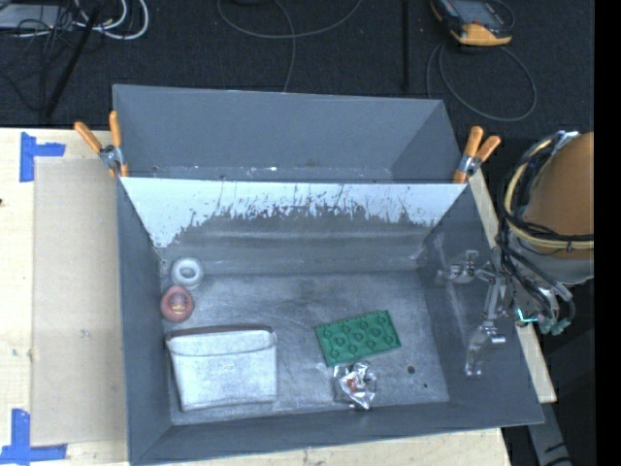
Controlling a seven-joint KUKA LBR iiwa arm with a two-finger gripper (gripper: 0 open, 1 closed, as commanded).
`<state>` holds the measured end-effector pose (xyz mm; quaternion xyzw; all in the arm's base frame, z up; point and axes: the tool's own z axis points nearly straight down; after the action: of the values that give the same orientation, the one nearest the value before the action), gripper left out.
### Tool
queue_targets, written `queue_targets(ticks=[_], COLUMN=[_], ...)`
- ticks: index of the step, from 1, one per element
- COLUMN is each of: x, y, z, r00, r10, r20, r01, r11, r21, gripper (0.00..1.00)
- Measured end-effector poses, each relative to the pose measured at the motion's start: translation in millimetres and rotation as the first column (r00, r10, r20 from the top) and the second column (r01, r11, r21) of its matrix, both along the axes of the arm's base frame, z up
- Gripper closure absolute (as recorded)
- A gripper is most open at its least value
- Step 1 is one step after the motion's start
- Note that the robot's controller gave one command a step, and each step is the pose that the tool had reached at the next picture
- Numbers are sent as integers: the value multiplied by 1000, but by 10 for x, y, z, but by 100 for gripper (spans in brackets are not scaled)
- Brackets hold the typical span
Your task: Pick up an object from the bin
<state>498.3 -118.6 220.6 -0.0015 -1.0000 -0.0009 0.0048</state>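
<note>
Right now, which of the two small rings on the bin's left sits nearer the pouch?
The reddish ring, right by the pale pouch; the white ring lies farther back.

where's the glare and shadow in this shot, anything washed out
Camera view: the strongest light is a pale band across the bin's back wall; the panel above it lies in shade; the crumpled foil near the front glints in spots; the white folded pouch is bright, its folds readable.
</note>
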Motion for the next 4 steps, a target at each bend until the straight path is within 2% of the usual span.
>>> queue_targets(ticks=[1, 2, 3, 4], x=[288, 448, 653, 597], y=[687, 876, 923, 931], z=[-1497, -1204, -1168, -1489], r00=[877, 806, 789, 701], r10=[480, 591, 614, 713], r20=[20, 13, 13, 15], r01=[-480, -592, -614, -714], r11=[877, 806, 790, 701], r21=[-6, -2, -2, -4], gripper=[0, 0, 0, 0])
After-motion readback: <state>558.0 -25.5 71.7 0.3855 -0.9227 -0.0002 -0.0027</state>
